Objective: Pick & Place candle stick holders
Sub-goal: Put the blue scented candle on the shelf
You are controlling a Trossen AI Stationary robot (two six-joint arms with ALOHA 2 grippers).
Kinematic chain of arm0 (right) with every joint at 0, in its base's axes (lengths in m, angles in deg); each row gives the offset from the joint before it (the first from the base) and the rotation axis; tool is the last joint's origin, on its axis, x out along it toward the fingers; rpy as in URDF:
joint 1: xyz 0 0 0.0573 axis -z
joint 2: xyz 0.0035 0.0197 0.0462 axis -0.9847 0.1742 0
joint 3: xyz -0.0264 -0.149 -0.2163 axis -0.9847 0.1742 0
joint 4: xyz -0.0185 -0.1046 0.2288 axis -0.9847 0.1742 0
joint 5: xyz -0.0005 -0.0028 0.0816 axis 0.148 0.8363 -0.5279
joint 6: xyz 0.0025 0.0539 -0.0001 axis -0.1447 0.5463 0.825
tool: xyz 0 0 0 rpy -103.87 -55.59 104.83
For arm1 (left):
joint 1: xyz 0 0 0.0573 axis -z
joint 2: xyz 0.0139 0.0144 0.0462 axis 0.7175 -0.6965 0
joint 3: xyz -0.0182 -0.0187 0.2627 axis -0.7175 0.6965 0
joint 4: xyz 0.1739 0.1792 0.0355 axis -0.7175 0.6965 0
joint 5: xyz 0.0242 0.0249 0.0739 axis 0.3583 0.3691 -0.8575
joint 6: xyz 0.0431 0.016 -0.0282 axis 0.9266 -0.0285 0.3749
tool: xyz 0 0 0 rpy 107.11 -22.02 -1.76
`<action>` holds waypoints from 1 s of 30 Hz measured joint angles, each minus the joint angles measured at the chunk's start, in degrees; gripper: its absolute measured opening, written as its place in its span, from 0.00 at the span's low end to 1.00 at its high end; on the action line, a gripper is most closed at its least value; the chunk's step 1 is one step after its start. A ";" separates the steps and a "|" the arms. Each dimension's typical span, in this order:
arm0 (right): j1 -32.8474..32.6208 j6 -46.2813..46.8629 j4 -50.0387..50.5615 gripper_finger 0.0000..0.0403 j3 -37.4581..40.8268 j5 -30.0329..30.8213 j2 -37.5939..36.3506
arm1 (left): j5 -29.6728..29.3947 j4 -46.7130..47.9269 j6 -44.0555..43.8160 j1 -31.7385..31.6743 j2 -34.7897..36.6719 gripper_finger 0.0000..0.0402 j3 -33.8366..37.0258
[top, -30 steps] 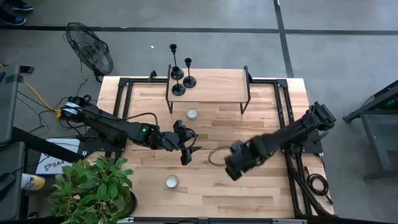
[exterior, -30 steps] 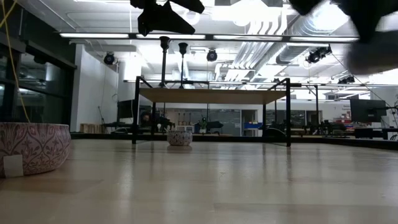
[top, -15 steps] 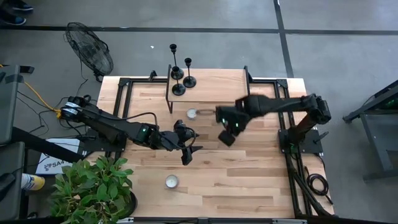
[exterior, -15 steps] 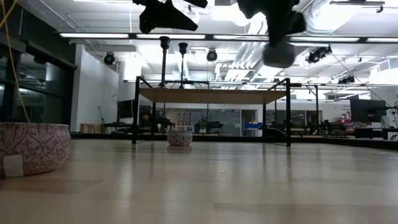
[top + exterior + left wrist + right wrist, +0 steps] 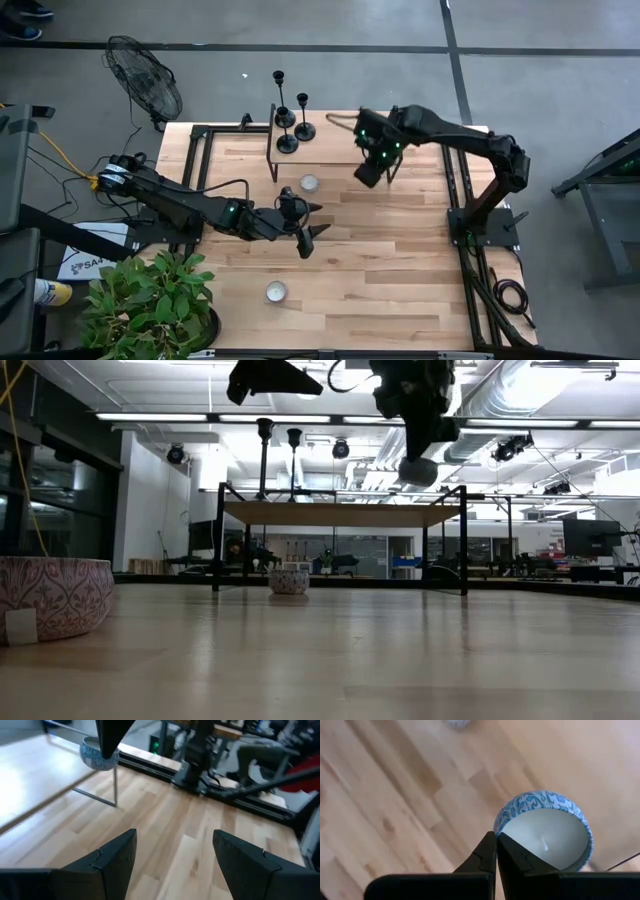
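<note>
Three black candle stick holders [image 5: 287, 130] stand on their round bases at the far left end of a raised wooden shelf [image 5: 340, 135]; two of them show in the low view [image 5: 264, 460]. My right gripper [image 5: 372, 168] hangs over the shelf's near edge, shut on a blue patterned candle tin [image 5: 545, 830]. The tin also shows in the low view [image 5: 417, 468] and the left wrist view [image 5: 100, 757]. My left gripper [image 5: 308, 222] is open and empty above the middle of the table, its fingers wide apart [image 5: 172, 855]. My right gripper holds the candle tin by its rim [image 5: 499, 827], at one side. One finger lies over the wax inside and the other outside the wall. The fingers come from above, pointing down. The tin hangs below them, slightly tilted, clear of the shelf and table.
A small candle [image 5: 309, 183] sits on the table just before the shelf, and another [image 5: 276, 292] near the front edge. A potted plant [image 5: 150, 305] stands at the front left corner. A fan [image 5: 145, 85] stands on the floor beyond the far left.
My right gripper has swung from the table's near right toward the far edge and the left, carrying the candle tin. It now hangs over the shelf's near edge. My left gripper has stayed above the middle of the table.
</note>
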 joint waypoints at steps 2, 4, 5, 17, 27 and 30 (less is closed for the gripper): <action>2.11 -0.46 -1.60 0.00 0.00 0.01 0.00 | -1.54 -0.65 -0.14 0.00 0.00 0.64 0.00; 4.18 -0.68 -3.42 0.00 0.00 -0.58 0.00 | -2.91 -1.42 -0.16 0.00 0.00 0.64 0.00; 5.22 -1.08 -4.56 0.00 0.00 -1.35 0.06 | -3.35 -1.85 -0.18 0.00 0.00 0.64 0.00; 13.46 -7.00 -9.44 0.00 0.00 -8.92 5.88 | -4.86 -2.33 -1.43 0.00 0.00 0.64 0.00; 14.69 -8.11 -11.21 0.00 -3.69 -11.84 6.52 | -4.86 -2.11 -2.90 0.00 0.00 0.64 0.00; 15.11 -9.38 -9.05 0.00 -9.37 -11.81 7.65 | -4.87 -2.00 -2.90 0.00 0.00 0.64 0.00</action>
